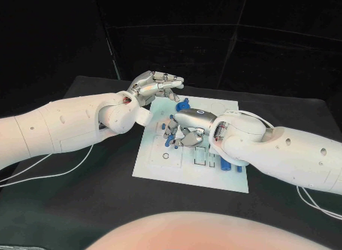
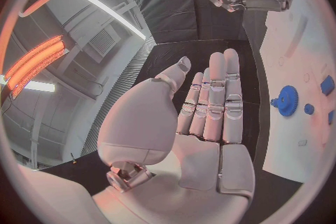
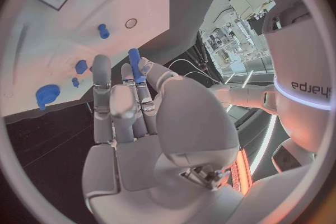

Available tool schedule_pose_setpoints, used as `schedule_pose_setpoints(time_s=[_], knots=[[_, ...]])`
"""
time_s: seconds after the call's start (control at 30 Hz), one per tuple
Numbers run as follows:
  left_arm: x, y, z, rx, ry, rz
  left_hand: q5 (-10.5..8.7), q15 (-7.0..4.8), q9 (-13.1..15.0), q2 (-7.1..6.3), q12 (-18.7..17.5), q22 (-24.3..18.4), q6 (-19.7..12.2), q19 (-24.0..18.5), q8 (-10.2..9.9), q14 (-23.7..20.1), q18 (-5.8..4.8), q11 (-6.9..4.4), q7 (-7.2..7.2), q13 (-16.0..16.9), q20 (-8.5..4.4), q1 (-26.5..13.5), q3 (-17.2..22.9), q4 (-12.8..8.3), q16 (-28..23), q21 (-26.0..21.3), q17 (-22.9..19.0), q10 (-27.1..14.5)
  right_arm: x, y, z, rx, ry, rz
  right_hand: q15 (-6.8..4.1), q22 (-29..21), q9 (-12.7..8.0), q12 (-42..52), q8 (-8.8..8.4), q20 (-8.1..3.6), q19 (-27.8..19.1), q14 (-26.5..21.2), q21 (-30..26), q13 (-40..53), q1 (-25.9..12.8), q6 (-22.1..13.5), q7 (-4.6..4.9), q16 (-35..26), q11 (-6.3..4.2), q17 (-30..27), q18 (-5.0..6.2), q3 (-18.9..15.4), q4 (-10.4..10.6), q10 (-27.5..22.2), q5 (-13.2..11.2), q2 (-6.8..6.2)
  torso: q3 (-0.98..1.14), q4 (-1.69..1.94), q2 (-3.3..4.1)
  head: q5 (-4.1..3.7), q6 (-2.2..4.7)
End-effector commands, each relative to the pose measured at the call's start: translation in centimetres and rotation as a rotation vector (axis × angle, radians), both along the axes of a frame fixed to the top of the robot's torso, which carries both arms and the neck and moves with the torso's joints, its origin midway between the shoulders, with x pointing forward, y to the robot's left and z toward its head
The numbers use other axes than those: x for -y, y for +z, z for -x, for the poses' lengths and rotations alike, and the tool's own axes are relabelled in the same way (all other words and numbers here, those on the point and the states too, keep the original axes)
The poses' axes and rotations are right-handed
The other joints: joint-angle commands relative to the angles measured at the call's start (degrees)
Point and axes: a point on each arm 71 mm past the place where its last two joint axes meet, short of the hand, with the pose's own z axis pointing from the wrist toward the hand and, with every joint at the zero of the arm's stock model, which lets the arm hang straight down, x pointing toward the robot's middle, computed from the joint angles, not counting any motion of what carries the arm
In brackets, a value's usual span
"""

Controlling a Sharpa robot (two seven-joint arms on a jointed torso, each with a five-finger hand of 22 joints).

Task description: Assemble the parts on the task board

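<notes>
Head view shows the white task board [image 1: 160,169] lying flat in the middle of the black desk [image 1: 81,203], with small blue parts [image 1: 223,166] on its surface. The right robot hand [image 1: 187,130] hangs over the middle of the board, palm down, fingers curled toward the plate. In the right wrist view that robot hand pinches a blue cylindrical peg [image 3: 134,64] between thumb and fingers, the peg standing up past the fingertips above the board. Left of the peg in that view lie a blue gear [image 3: 47,94] and a short blue pin [image 3: 103,31], and above it a round hole [image 3: 131,23] in the plate.

The left robot hand [image 1: 152,87] sits at the far left corner of the board, just beside its edge. In the left wrist view its fingers [image 2: 217,98] stretch out straight and close together, thumb apart, holding nothing. The same blue gear [image 2: 285,101] rests on the board near that robot hand, well clear of its fingertips.
</notes>
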Motion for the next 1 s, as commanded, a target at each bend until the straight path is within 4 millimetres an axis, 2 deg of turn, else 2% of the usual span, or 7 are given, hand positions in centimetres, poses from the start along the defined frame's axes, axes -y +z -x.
schedule_pose_setpoints(time_s=[0.03,0.2,0.3,0.4,0.6,0.77,1.0], knots=[[0.1,0.2,-0.1,0.006,-0.006,0.008,0.16,0.20,0.0,0.37,0.3,-0.1,-0.4,0.4,0.3,0.3,0.68,0.18,0.08,0.1,-0.02,0.0,-0.1,0.1,-0.3,-0.4,0.1,-0.4,-0.5,-0.5,0.4,0.040,0.053,0.040,0.14,0.1,-0.1,-0.3,-0.19,-0.34,-0.1,0.3,0.3,0.1,0.4,0.3,0.28,0.4,0.15,0.1,0.81,0.4,0.0,0.2,0.3,0.02,0.03,0.01,0.02,0.26,-0.20],[-0.1,0.2,-0.1,0.010,0.000,0.008,0.16,0.20,0.0,0.39,0.4,-0.1,-0.4,0.4,0.3,0.3,0.67,0.18,0.09,0.1,-0.01,-0.1,-0.1,0.1,-0.3,-0.4,0.1,-0.4,-0.9,-1.8,0.6,0.026,0.057,0.075,0.16,0.1,-0.1,-0.4,-0.22,-0.33,-0.1,0.3,0.4,0.1,0.3,0.3,0.29,0.5,0.16,0.2,0.81,0.5,-0.1,0.2,0.5,-0.04,0.01,0.18,0.05,0.45,-0.46],[-0.2,0.2,-0.1,0.012,0.002,0.008,0.16,0.20,0.0,0.39,0.4,-0.1,-0.4,0.4,0.3,0.3,0.67,0.18,0.09,0.1,-0.01,-0.1,-0.1,0.1,-0.3,-0.4,0.1,-0.4,-1.0,-2.2,0.7,0.023,0.057,0.087,0.16,0.1,-0.1,-0.4,-0.22,-0.33,-0.2,0.3,0.4,0.1,0.3,0.3,0.29,0.5,0.17,0.3,0.81,0.5,-0.1,0.2,0.5,-0.05,0.04,0.13,0.04,0.75,-0.59],[-0.3,0.2,-0.1,0.014,0.005,0.008,0.16,0.21,0.0,0.39,0.4,-0.2,-0.4,0.4,0.3,0.3,0.67,0.18,0.09,0.1,-0.01,-0.1,-0.2,0.2,-0.3,-0.5,0.1,-0.5,-1.0,-2.6,0.7,0.020,0.057,0.099,0.16,0.1,-0.1,-0.4,-0.23,-0.32,-0.2,0.3,0.4,0.1,0.3,0.3,0.29,0.4,0.17,0.1,0.81,0.5,-0.1,0.3,0.5,-0.08,-0.01,0.13,0.01,0.91,-0.73],[-0.5,0.2,-0.1,0.016,0.010,0.007,0.16,0.21,0.0,0.39,0.4,-0.2,-0.4,0.4,0.3,0.3,0.67,0.18,0.09,0.1,-0.01,-0.1,-0.2,0.2,-0.3,-0.5,0.1,-0.5,-1.1,-3.0,0.7,0.022,0.055,0.113,0.16,0.1,-0.1,-0.4,-0.23,-0.32,-0.2,0.3,0.4,0.1,0.3,0.3,0.29,0.4,0.17,0.1,0.81,0.5,-0.1,0.3,0.5,-0.08,0.01,-0.06,-0.03,1.10,-0.87],[-0.5,0.2,-0.1,0.016,0.011,0.007,0.16,0.21,0.0,0.39,0.4,-0.2,-0.4,0.4,0.3,0.3,0.67,0.18,0.09,0.1,-0.01,-0.1,-0.2,0.2,-0.3,-0.5,0.1,-0.5,-1.2,-3.2,0.6,0.030,0.049,0.117,0.17,0.2,-0.1,-0.5,-0.24,-0.32,-0.2,0.3,0.4,0.1,0.3,0.3,0.29,0.3,0.17,-0.1,0.81,0.6,-0.2,0.3,0.6,-0.16,-0.02,0.11,0.00,1.08,-1.02],[-0.5,0.2,-0.1,0.017,0.009,0.008,0.16,0.21,0.0,0.39,0.4,-0.2,-0.4,0.4,0.3,0.3,0.67,0.18,0.09,0.1,-0.01,-0.1,-0.2,0.2,-0.3,-0.5,0.1,-0.5,-1.5,-3.4,0.5,0.047,0.037,0.119,0.17,0.2,-0.1,-0.5,-0.24,-0.32,-0.2,0.3,0.4,0.1,0.3,0.3,0.29,0.4,0.18,0.0,0.81,0.6,-0.2,0.3,0.6,-0.16,0.03,0.07,0.00,1.29,-1.05]])
